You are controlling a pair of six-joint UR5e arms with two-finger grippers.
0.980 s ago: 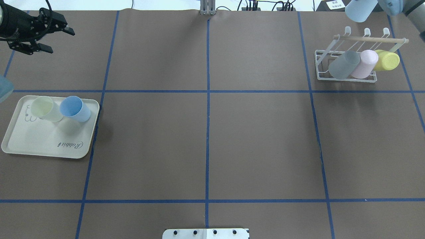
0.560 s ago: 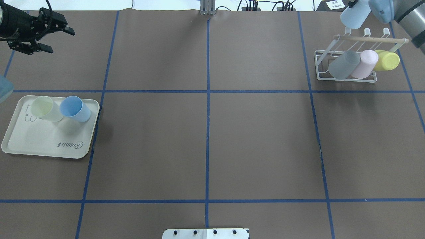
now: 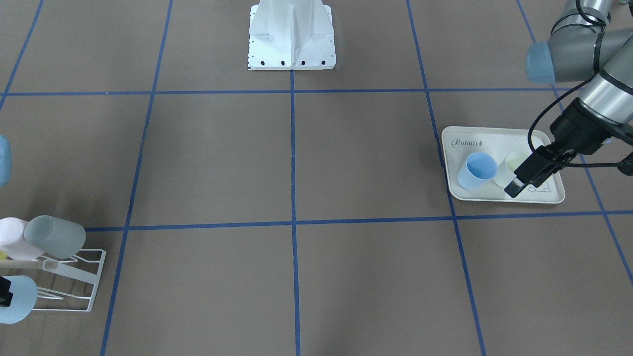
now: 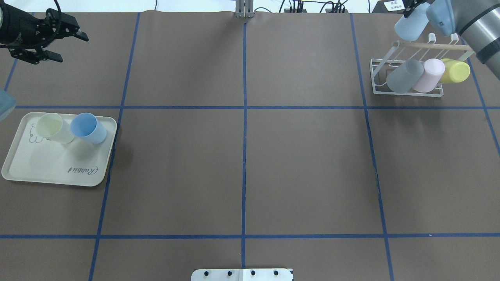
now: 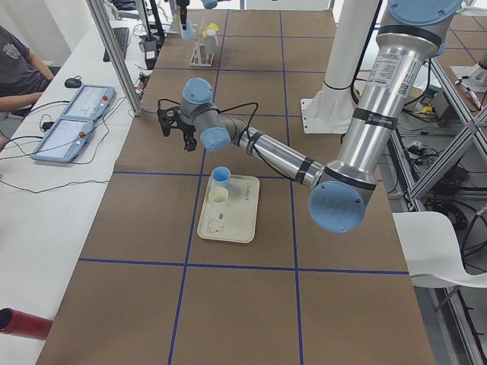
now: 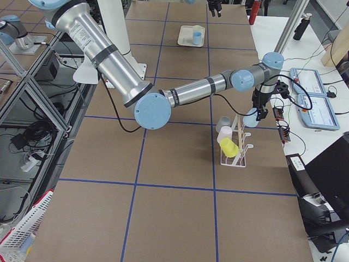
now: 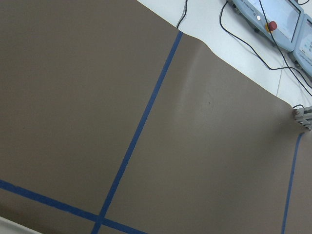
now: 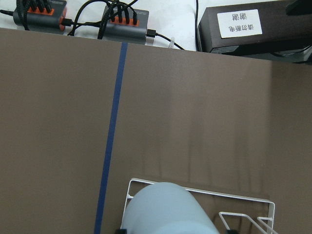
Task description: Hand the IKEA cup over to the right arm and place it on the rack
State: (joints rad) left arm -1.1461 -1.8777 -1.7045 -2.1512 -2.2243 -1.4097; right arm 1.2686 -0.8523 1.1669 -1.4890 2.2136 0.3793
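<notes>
Clamped between the fingers of the right gripper [image 3: 5, 292], tilted: a pale blue cup [image 4: 407, 27], at the back corner of the rack [image 4: 375, 80], over its prongs; contact not clear. On the rack, three cups: grey [image 4: 404, 76], pink [image 4: 429, 75], yellow [image 4: 456, 71]. Across the brown, blue-taped table [image 4: 304, 156], the left gripper [image 4: 70, 48], fingers spread, empty, beyond a tray [image 4: 50, 171] with two cups, blue [image 4: 88, 128] and cream [image 4: 54, 128]. Alongside, a white desk [image 5: 38, 228] with two tablets [image 5: 65, 141].

Overhead and front-facing views look oppositely, sharing the rack [image 4: 408, 93].

Silver tubes [image 6: 98, 46], blue joint caps [image 5: 339, 207], black left claw [image 4: 74, 49], black cable [image 3: 530, 132]
</notes>
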